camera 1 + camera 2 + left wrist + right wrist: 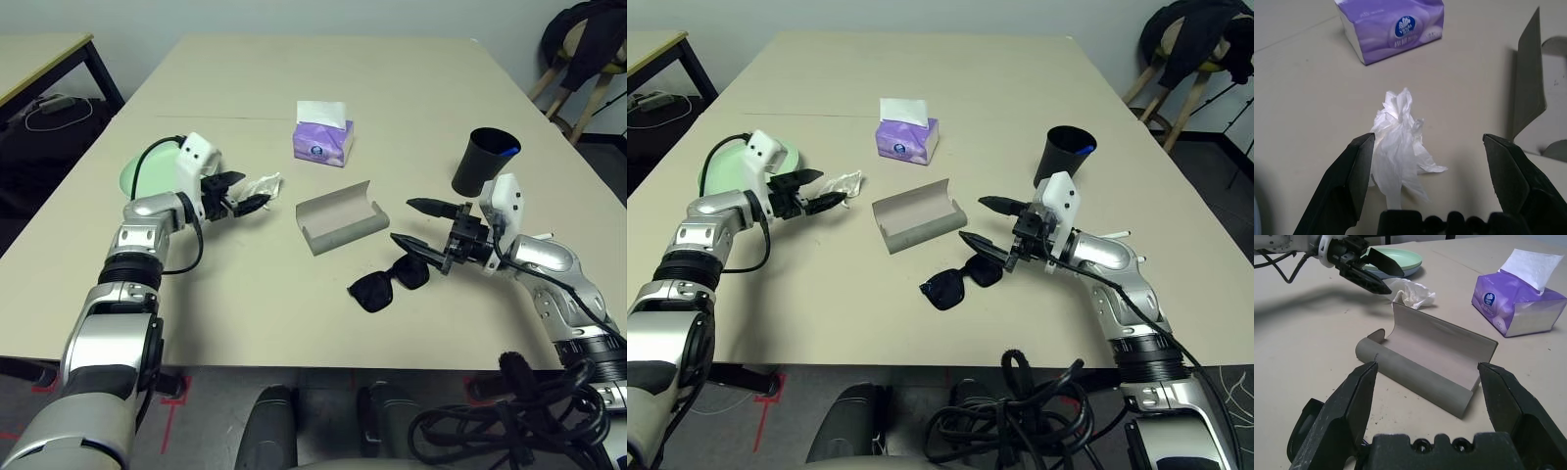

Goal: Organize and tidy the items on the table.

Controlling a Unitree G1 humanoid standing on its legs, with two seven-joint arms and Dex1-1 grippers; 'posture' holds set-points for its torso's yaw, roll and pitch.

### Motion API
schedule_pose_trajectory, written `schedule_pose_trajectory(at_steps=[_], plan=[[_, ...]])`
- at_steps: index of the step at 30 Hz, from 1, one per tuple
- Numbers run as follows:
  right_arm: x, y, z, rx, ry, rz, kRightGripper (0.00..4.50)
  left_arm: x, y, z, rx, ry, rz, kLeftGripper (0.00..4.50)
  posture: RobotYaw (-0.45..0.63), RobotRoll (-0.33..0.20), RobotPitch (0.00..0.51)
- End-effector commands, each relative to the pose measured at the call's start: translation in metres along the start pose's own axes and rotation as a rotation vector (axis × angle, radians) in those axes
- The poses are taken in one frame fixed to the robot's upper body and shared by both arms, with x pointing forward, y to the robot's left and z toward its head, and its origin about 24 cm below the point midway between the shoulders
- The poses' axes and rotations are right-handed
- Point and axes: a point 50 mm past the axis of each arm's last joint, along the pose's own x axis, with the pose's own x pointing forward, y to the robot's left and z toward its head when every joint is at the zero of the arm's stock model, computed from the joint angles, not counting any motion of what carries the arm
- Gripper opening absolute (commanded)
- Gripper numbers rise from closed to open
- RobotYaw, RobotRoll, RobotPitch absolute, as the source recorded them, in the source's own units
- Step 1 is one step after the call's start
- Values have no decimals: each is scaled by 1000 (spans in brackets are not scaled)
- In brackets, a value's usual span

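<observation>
The left gripper (1427,183) gapes wide around the crumpled tissue (1398,142), gripping nothing. The right gripper (415,223) hangs wide open and empty above the sunglasses (389,281).

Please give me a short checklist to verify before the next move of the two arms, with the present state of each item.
1. Left pincer is open around the crumpled tissue: ok, one finger stands on each side of it.
2. Left pincer has closed on the tissue: not ok, not yet gripped.
3. Right pincer is open: ok, nothing is held.
4. Glasses case is open to receive the sunglasses: ok, the lid stands up.
5. Sunglasses are reachable: ok, they lie on the table just beside the right pincer.
6. Sunglasses are folded to fit the case: cannot tell.
</observation>
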Motion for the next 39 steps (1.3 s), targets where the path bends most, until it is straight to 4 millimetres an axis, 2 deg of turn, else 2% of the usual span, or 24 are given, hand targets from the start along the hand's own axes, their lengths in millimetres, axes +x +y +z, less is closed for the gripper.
schedule_pose_trajectory(at_steps=[1,7,10,19,20,25,30,34,39], plan=[[0,1,5,-3,-9,-2,4500,8,-4,-5,42,51,-9,4472,37,0,88],[3,3,10,-7,-25,-1,4500,16,-5,-9,57,77,54,4472,34,0,90],[4,5,11,-3,-36,0,4500,18,-3,-8,54,71,91,3866,29,0,90],[6,7,13,4,-49,2,4500,18,2,-5,58,41,181,283,33,0,86],[6,7,13,4,-49,2,4500,18,2,-4,57,38,183,40,34,0,85],[8,7,13,6,-53,4,4500,15,3,-1,1,-3,179,40,49,0,83],[10,7,13,11,-60,8,4500,6,12,16,-195,-163,219,40,61,0,83],[13,7,13,15,-64,13,4500,-17,42,42,-292,-315,493,40,70,0,83],[16,8,14,16,-71,20,4500,-43,70,47,-380,-296,836,40,80,0,80]])
